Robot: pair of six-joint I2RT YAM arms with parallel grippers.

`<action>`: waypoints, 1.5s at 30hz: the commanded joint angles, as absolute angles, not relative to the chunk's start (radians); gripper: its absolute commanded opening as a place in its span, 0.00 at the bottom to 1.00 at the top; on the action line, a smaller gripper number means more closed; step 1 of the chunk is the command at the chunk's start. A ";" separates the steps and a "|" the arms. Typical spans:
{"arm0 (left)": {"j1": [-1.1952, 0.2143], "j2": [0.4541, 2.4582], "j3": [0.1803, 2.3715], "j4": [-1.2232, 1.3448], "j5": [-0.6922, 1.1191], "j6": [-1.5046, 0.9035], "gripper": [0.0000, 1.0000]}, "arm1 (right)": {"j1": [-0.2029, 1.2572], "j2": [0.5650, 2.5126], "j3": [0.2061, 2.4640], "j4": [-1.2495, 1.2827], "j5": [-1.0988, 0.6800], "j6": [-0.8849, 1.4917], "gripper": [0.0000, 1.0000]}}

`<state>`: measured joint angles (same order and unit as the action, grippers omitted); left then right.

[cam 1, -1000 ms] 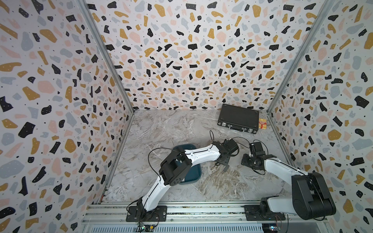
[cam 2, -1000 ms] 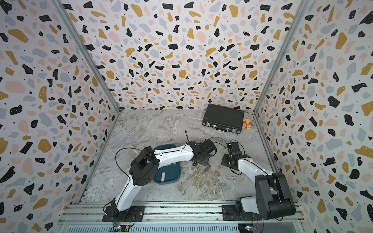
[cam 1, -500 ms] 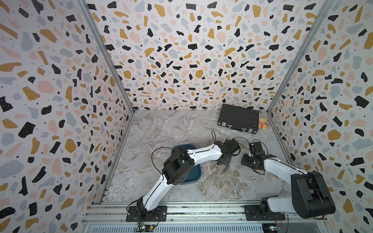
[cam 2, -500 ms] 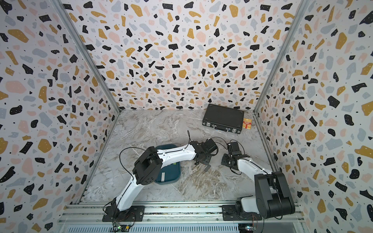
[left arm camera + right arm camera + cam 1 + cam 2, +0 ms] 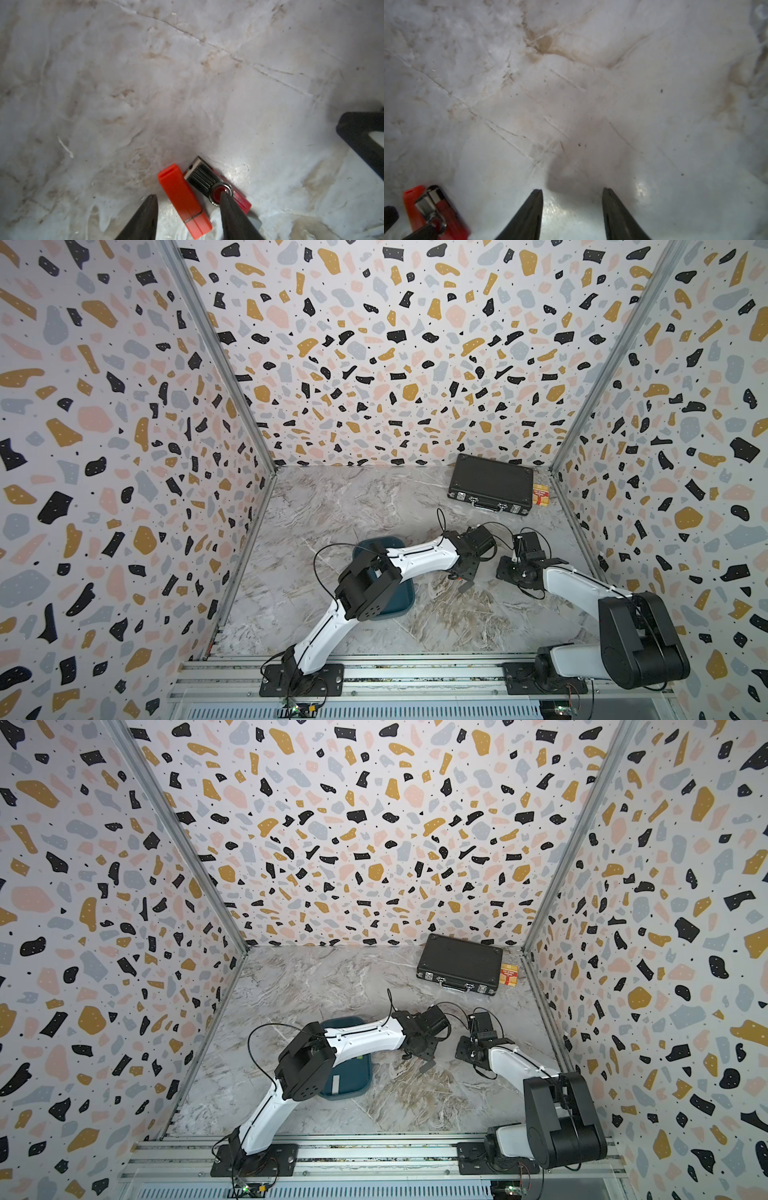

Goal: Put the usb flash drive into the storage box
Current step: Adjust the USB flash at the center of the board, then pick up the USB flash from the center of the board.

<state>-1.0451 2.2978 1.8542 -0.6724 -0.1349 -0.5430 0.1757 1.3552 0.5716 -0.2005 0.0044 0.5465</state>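
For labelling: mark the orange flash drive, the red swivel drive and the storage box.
orange flash drive (image 5: 182, 197): left wrist view, mid-body
red swivel drive (image 5: 200, 176): left wrist view, ribbed metal cover
storage box (image 5: 355, 1077): a top view, bare floor

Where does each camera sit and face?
Both top views: high over base rail, looking down toward back wall; left arm, right arm, teal plastic storage tray.
Left wrist: on left arm, facing down at marble tabletop; open left end effector straddles orange rectangular plastic flash drive.
Right wrist: on right arm, facing down; open right end effector over tabletop.
Shared: both wrist views show that drive.
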 commanded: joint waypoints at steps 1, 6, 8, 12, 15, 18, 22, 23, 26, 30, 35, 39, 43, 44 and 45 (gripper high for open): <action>-1.064 2.318 1.874 -0.675 -0.114 -0.515 0.53 | 0.176 1.376 0.578 -0.217 -0.009 0.549 0.51; -1.062 2.275 1.849 -0.658 -0.131 -0.491 0.54 | 0.176 1.386 0.581 -0.216 -0.017 0.549 0.51; -1.060 2.255 1.844 -0.663 -0.147 -0.488 0.55 | 0.176 1.386 0.583 -0.215 -0.020 0.548 0.51; -1.051 2.219 1.802 -0.653 -0.168 -0.509 0.55 | 0.176 1.389 0.583 -0.215 -0.020 0.548 0.51; -1.045 2.212 1.780 -0.644 -0.156 -0.523 0.55 | 0.176 1.393 0.584 -0.213 -0.026 0.548 0.51; -1.045 2.218 1.776 -0.640 -0.137 -0.528 0.54 | 0.176 1.396 0.586 -0.213 -0.028 0.547 0.51; -1.045 2.230 1.772 -0.628 -0.113 -0.531 0.53 | 0.176 1.400 0.588 -0.215 -0.031 0.546 0.51; -1.045 2.233 1.773 -0.632 -0.110 -0.531 0.53 | 0.177 1.401 0.588 -0.215 -0.031 0.546 0.51; -1.045 2.250 1.782 -0.647 -0.106 -0.529 0.52 | 0.176 1.402 0.589 -0.215 -0.031 0.546 0.51; -1.045 2.268 1.788 -0.678 -0.127 -0.534 0.49 | 0.176 1.402 0.589 -0.215 -0.032 0.546 0.51; -1.045 2.272 1.771 -0.694 -0.147 -0.538 0.46 | 0.176 1.404 0.589 -0.213 -0.035 0.546 0.51; -1.045 2.271 1.774 -0.699 -0.154 -0.534 0.46 | 0.176 1.405 0.591 -0.213 -0.037 0.546 0.51; -1.044 2.306 1.821 -0.727 -0.165 -0.518 0.46 | 0.176 1.407 0.591 -0.212 -0.038 0.545 0.51; -1.042 2.315 1.829 -0.731 -0.165 -0.517 0.45 | 0.176 1.407 0.590 -0.213 -0.038 0.546 0.51; -1.040 2.321 1.834 -0.730 -0.161 -0.515 0.46 | 0.177 1.407 0.591 -0.213 -0.038 0.546 0.51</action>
